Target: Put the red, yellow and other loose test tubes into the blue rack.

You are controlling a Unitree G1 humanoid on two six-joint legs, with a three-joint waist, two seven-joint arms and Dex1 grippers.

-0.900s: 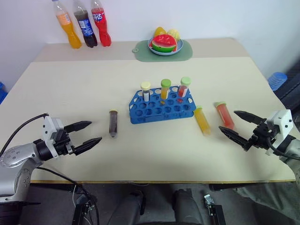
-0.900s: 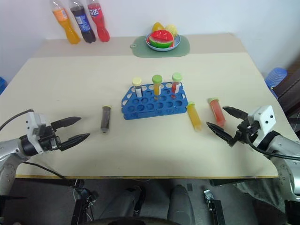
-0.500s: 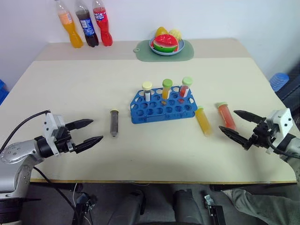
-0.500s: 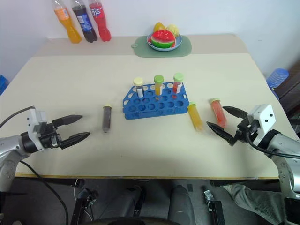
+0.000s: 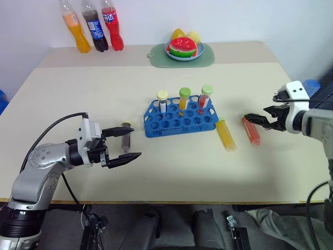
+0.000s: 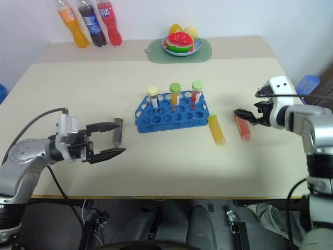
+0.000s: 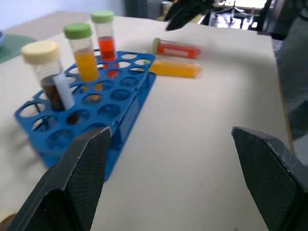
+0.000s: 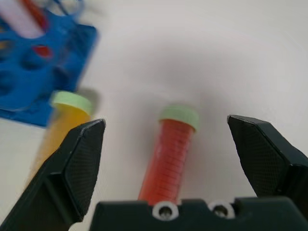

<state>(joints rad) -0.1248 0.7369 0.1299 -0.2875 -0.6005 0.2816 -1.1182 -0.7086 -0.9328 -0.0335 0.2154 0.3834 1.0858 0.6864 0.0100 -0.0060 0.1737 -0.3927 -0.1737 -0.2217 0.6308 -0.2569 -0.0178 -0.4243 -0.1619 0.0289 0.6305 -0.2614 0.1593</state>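
Both our grippers are spread wide over the table (image 5: 156, 177), holding nothing.

We see the blue rack (image 5: 179, 119) mid-table with three capped tubes upright; the yellow tube (image 5: 226, 134) and red tube (image 5: 251, 130) lie right of it, the dark tube (image 5: 125, 136) left. Our right gripper (image 5: 258, 117) hovers above the red tube; our left gripper (image 5: 126, 143) is held well above the table near the dark one.

This looks like a robot test room made up as a small lab. A plain beige tabletop (image 5: 104, 94) stands against a white wall. On it are a blue rack (image 5: 179, 117) with capped tubes, three soda bottles (image 5: 92, 26) at the far left corner, and a plate of fruit (image 5: 184, 48) (probably toy fruit) on a green mat (image 5: 156, 57).
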